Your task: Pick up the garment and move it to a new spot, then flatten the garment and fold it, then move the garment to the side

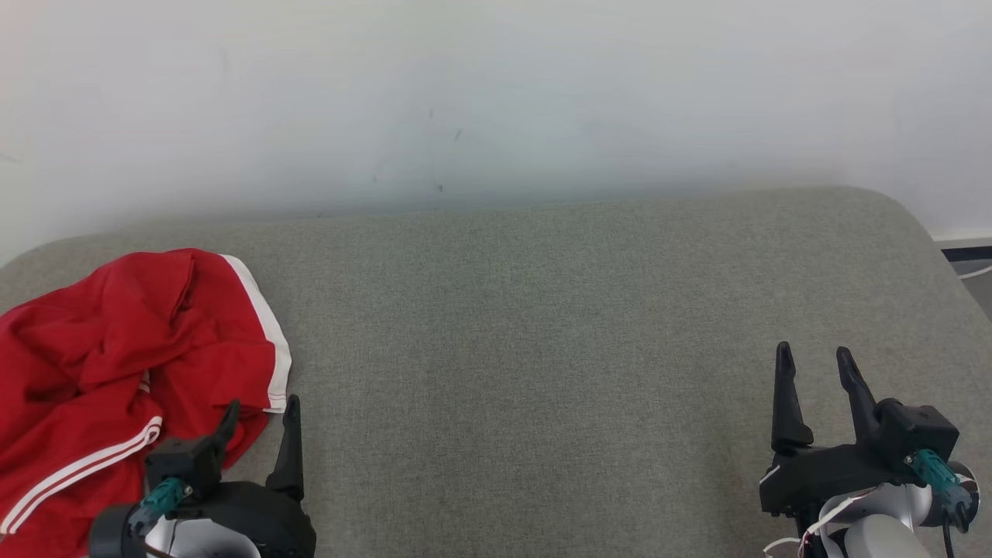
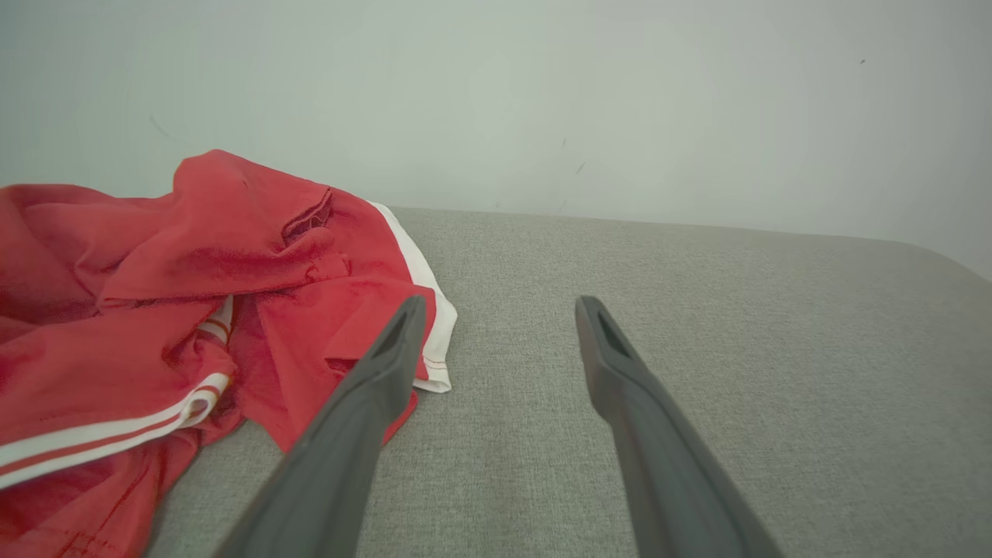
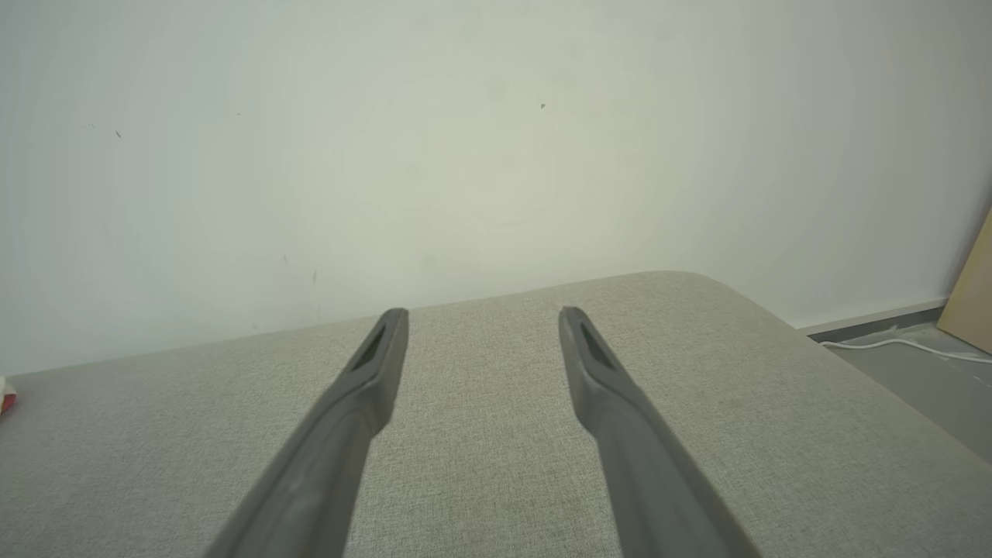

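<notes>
You have the red garment (image 1: 116,364) with white stripes lying crumpled at the left end of the grey cushion (image 1: 527,349), on the robot's own left. Your left gripper (image 1: 262,404) sits right at the garment's near right edge. In the head view one finger overlaps the red cloth, and the other stands over bare grey fabric beside the white-trimmed hem. The left wrist view shows the garment (image 2: 194,310) heaped to the left of the left gripper (image 2: 502,304), with one finger crossing in front of the hem's corner. You cannot tell whether that finger touches the cloth. The jaws are spread wide, with nothing between them.

Your right gripper (image 1: 814,353) is well apart from the garment, low over the cushion's right end. Its fingers are also spread, with only bare fabric between them. Both arms are held low, fingers pointing forward toward the pale wall (image 1: 496,93). In the right wrist view the right gripper (image 3: 483,314) aims along the cushion at the wall, and a sliver of the garment (image 3: 5,399) shows at the far left edge
</notes>
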{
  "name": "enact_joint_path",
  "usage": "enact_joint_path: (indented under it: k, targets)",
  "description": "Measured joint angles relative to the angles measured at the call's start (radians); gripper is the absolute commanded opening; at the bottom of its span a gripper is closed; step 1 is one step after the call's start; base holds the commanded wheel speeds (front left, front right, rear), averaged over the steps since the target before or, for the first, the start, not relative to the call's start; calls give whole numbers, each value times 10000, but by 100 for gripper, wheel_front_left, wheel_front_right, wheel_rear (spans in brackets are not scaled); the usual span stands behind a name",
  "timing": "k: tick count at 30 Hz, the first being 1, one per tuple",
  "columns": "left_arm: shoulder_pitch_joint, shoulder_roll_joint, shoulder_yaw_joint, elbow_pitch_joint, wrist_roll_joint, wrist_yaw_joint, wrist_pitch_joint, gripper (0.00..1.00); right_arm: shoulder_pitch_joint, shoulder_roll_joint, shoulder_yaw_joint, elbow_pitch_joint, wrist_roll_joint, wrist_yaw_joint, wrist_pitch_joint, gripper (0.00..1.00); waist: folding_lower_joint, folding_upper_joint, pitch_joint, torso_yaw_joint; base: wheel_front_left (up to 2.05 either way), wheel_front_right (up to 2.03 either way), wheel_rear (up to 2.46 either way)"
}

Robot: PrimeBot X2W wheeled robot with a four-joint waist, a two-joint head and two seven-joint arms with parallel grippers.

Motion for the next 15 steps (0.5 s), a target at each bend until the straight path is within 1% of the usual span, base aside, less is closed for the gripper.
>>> enact_joint_path:
  k: [8,15]
  targets:
    - [-2,-8,2,-297,4,0,337,100,2,-58,-4,-35,0,59,0,100,0,0,47,70,0,0,0]
    - [-25,-150,-46,-512,35,2,583,100,237,-303,-84,-213,-2,58,2,100,0,0,81,390,0,0,0]
